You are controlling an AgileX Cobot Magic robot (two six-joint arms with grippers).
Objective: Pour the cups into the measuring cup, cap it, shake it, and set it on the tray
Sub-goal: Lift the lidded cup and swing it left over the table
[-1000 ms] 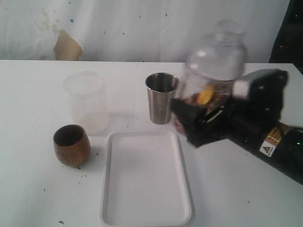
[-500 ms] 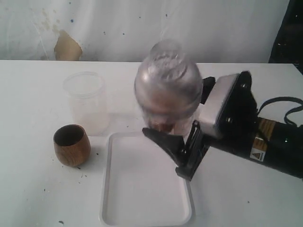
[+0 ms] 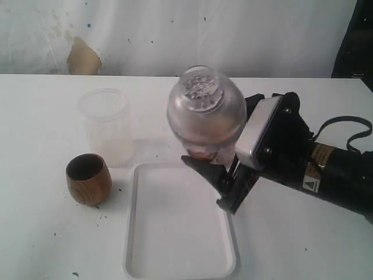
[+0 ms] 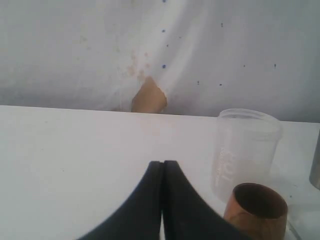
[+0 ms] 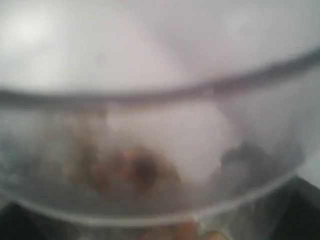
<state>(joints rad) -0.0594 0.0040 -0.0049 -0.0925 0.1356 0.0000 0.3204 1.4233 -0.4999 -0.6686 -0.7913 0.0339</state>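
My right gripper (image 3: 213, 167) is shut on the clear capped measuring cup (image 3: 205, 114), which it holds tilted in the air over the far right part of the white tray (image 3: 175, 233). Brown bits lie inside the measuring cup (image 5: 160, 150), which blurs and fills the right wrist view. The wooden cup (image 3: 88, 178) stands upright left of the tray. The steel tumbler is hidden behind the held cup in the exterior view; only a sliver of the steel tumbler (image 4: 316, 160) shows in the left wrist view. My left gripper (image 4: 163, 166) is shut on nothing, short of the wooden cup (image 4: 256, 207).
A frosted plastic tub (image 3: 108, 125) stands open behind the wooden cup, and the same tub (image 4: 246, 145) shows in the left wrist view. The right arm's black body (image 3: 315, 169) reaches in from the right over the table. A white backdrop wall closes the far side.
The right arm has swung the capped measuring cup leftward, from right of the steel tumbler to above the tray's far end, covering the tumbler. Over the last half second it has kept moving.
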